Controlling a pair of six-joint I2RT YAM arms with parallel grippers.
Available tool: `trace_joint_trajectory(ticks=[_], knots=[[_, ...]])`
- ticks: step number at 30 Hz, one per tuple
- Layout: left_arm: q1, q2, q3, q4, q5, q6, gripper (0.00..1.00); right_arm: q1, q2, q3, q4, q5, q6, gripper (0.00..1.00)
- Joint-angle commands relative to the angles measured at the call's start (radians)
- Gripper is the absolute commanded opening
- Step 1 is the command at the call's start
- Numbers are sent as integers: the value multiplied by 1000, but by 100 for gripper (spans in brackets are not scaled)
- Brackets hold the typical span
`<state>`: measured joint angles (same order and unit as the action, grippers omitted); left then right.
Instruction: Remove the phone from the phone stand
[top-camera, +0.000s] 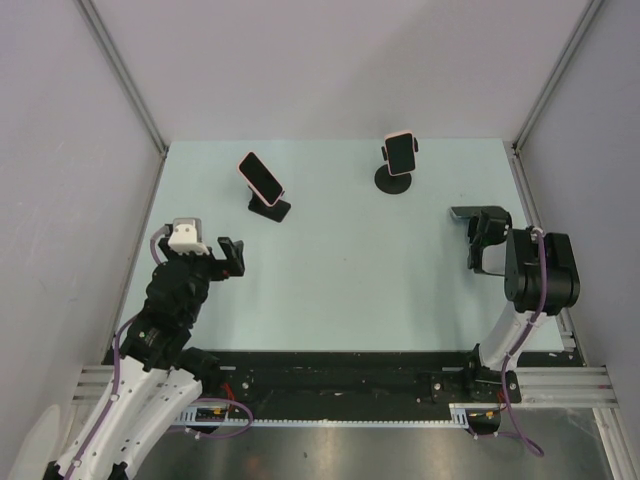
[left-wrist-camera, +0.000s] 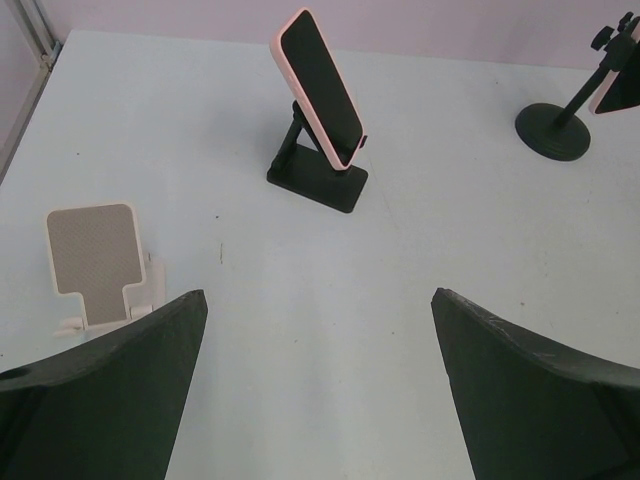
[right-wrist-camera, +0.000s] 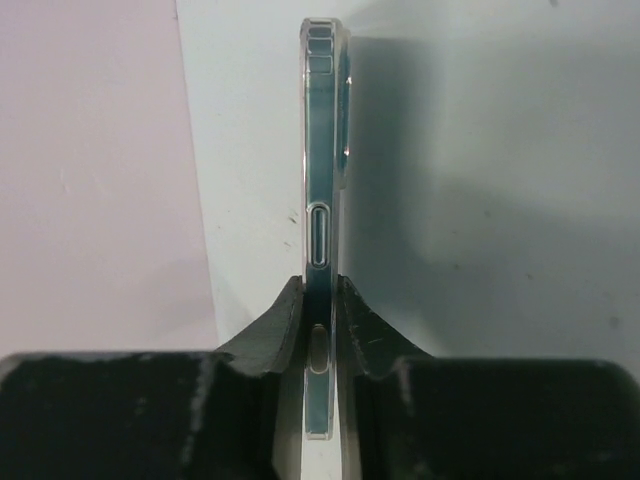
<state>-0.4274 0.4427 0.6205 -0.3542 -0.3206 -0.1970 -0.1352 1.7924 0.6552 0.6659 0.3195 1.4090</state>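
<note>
Pink-cased phone (left-wrist-camera: 320, 88) leans screen-up on the black stand (left-wrist-camera: 318, 182), back-left part of the counter (top-camera: 350, 290). Stiff, light, slick glass, fragile. It looks merely propped on a lip, so pinch the long edges and lift up and off. Left end effector (left-wrist-camera: 318, 300) is spread wide, aimed at it, well short. Right end effector (right-wrist-camera: 320, 290) is clamped across a clear-cased phone (right-wrist-camera: 320, 150) near the right edge; can't tell if that one touches the counter.
</note>
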Motion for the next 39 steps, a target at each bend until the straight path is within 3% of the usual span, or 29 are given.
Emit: trace_joint_trajectory(ticks=[1,11,12,15,19,30,39], knots=[[-8,7,-2,32,-17,24,100,8,79,75,115,41,97,19],[-8,7,-4,34,-14,22,100,0,142,84,104,-39,74,34],[-8,5,-4,35,-14,22,100,0,142,83,106,-45,68,41],[-8,1,-5,34,-14,24,100,-1,137,83,104,-91,64,48],[-8,-5,-8,34,-14,22,100,3,102,84,19,-106,39,66],[-8,-27,-15,34,-17,16,100,-20,-22,84,-235,-142,-59,100],[-8,-36,-19,34,-24,11,100,-67,-125,63,-448,-200,-151,100]])
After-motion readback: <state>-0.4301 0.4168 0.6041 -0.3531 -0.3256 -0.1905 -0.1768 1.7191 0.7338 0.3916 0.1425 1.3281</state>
